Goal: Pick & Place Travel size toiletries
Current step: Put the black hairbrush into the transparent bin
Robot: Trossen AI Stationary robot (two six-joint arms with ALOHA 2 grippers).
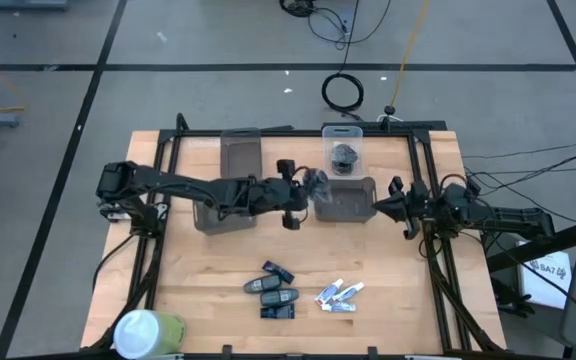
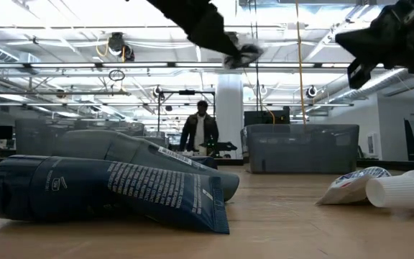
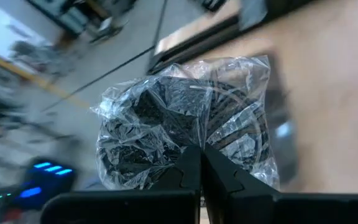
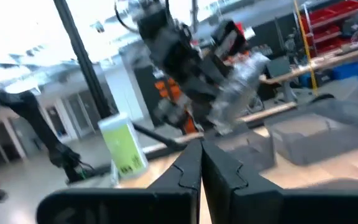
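My left gripper point(image 3: 201, 162) is shut on a dark roundish lump in crinkled clear wrap point(image 3: 179, 118). It is held in the air at mid-table point(image 1: 316, 181), by the left edge of a grey bin point(image 1: 346, 203), and shows high in the low view point(image 2: 244, 53). My right gripper point(image 4: 201, 155) is shut on nothing and hovers at that bin's right side point(image 1: 380, 205). Dark oblong pieces with blue accents point(image 1: 271, 288) and little white tubes point(image 1: 338, 293) lie flat on the wood near the table's near edge. My left gripper pinches the wrapped lump between its two fingers at the wrap's near edge point(image 3: 194, 144). It reaches toward the table's right. The lump juts out beyond the fingertips and is lifted clear of table and bins.
A clear bin point(image 1: 344, 135) with a dark lump inside stands at the far edge. A grey bin point(image 1: 240, 152) sits left of it, and another point(image 1: 208, 215) lies under my left arm. A white-and-green cylinder point(image 1: 148, 330) lies at the near left corner. A person point(image 2: 201, 129) stands far behind the table.
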